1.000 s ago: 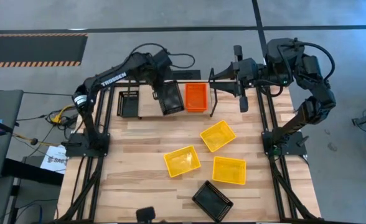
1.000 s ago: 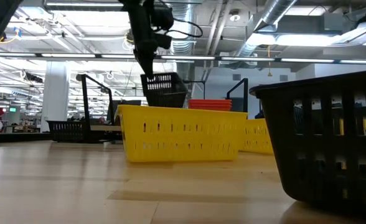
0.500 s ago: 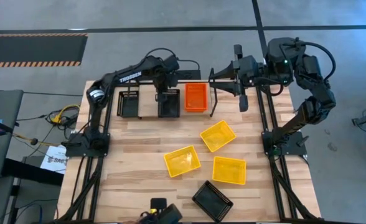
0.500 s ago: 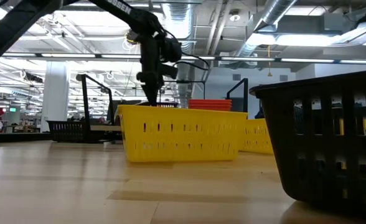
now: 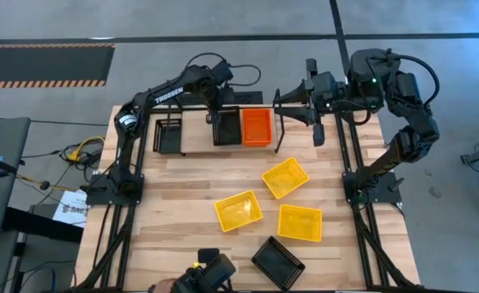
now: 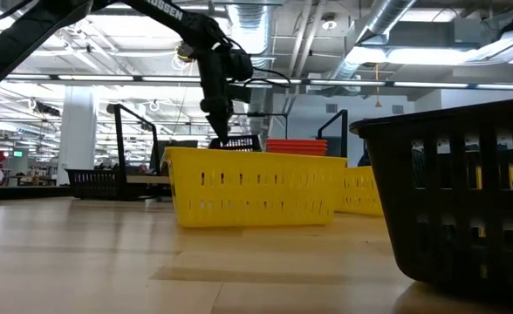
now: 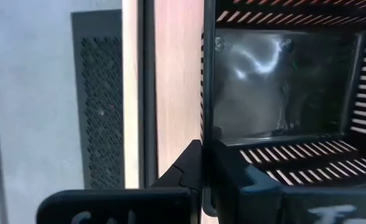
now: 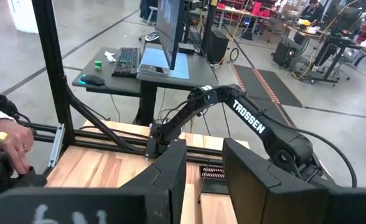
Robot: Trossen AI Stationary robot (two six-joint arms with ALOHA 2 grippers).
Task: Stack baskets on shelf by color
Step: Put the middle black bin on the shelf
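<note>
At the table's far edge, a black basket [image 5: 169, 134] sits on the table just left of the shelf and an orange basket [image 5: 256, 127] on the shelf at the right. Between them is a second black basket [image 5: 227, 129], level and close beside the orange one, with my left gripper [image 5: 216, 116] shut on it. The yellow basket in front hides its bottom in the low view [image 6: 239, 141]. My right gripper [image 5: 277, 98] hangs high at the far right, level and open, with nothing between its fingers [image 8: 205, 171]. Three yellow baskets [image 5: 285, 177] [image 5: 239, 210] [image 5: 300, 222] and a third black basket [image 5: 277, 262] lie on the table. My left gripper pinches the black basket's left side wall [image 7: 205, 118], one finger outside [image 7: 189, 167] and one inside [image 7: 236, 177] the basket. The fingers come steeply from above. The basket is level with its open side up; whether its bottom rests on the shelf board, I cannot tell.
The shelf's black wire end loops [image 5: 282, 122] stand upright at both ends. A person's hand with a dark device [image 5: 211, 273] reaches in at the table's near edge. A person's hand [image 8: 9, 143] also shows in the right wrist view. Bare planks lie at the near left [image 5: 158, 236].
My left gripper has come down toward the shelf and a little toward the table's right edge, rolling as it went, still shut on the black basket. The basket, which hung tilted above the shelf, is now level beside the orange basket.
</note>
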